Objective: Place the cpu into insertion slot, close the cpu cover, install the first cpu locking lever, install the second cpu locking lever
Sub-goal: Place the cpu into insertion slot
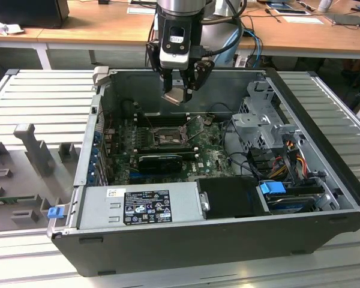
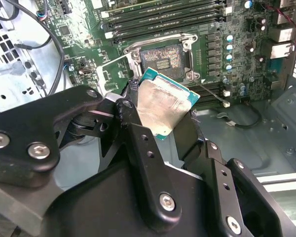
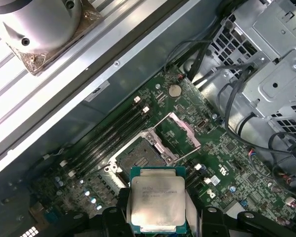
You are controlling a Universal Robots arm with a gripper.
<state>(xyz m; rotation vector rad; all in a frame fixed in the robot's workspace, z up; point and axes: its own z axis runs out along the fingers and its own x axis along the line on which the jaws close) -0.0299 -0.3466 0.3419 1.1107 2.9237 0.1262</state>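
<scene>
My gripper (image 1: pixel 180 90) hangs over the open computer case, shut on the cpu (image 1: pixel 179 95). The cpu (image 3: pixel 158 198) is a flat square chip with a pale metal face and a green edge. It sits tilted between the black fingers (image 2: pixel 133 118) in the second wrist view, above the board and apart from it. The insertion slot (image 3: pixel 138 155) lies bare below, a dark square socket with a silvery rim (image 2: pixel 162 59) on the green board (image 1: pixel 168 137). The cpu cover (image 3: pixel 178 129) stands flipped open beside the socket. A thin wire lever (image 2: pixel 212 94) runs out from the socket's corner.
Long black memory slots (image 1: pixel 159 118) lie just behind the socket and a black expansion card (image 1: pixel 159 161) in front. A metal drive cage (image 1: pixel 261 123) with cables fills the exterior view's right, a power supply (image 1: pixel 138 207) the front. Grey fixtures (image 1: pixel 30 150) stand outside the case.
</scene>
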